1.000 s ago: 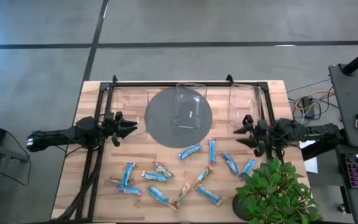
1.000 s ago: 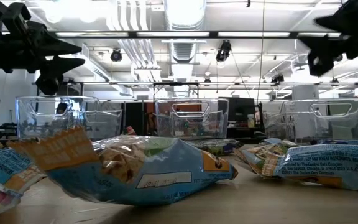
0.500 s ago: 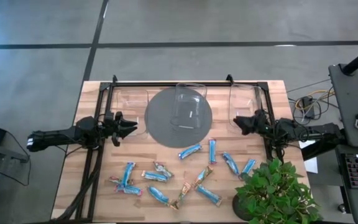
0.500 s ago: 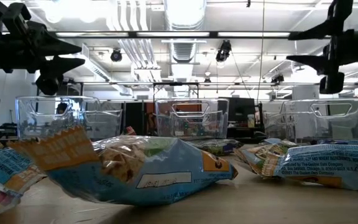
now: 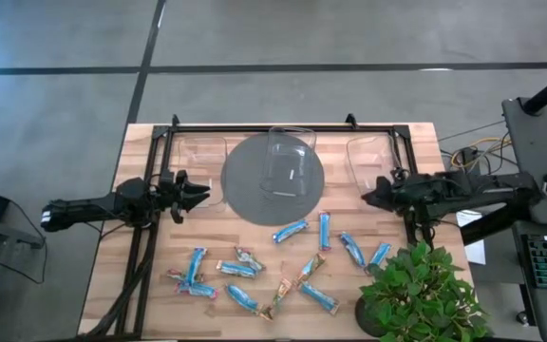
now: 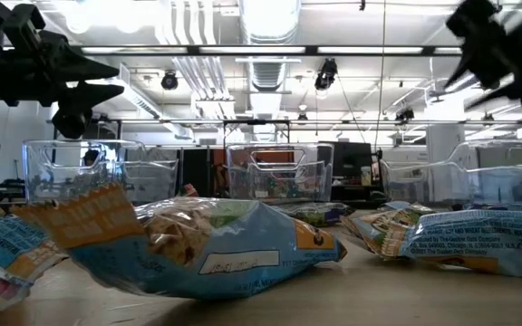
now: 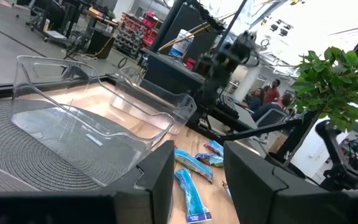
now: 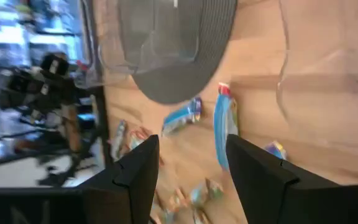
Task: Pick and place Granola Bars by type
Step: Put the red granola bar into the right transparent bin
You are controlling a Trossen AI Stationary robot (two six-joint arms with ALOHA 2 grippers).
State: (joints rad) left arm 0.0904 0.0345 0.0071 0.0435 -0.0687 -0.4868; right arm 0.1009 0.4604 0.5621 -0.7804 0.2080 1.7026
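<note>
High view: both arms hover above the table, no bar picked yet.
Granola Bars [image 5: 290, 230] lie scattered on the near half of the table [image 5: 416, 142], clear bins [image 5: 288, 157] along the far edge. For a clean pick, the right hand [image 5: 369, 196], part open and empty, should drop square over one bar lying apart; the left hand [image 5: 200, 196] waits likewise, part open, holding nothing.

Granola Bars [image 5: 292, 230] — mostly blue, few tan — lie scattered flat on the table's front.
</note>
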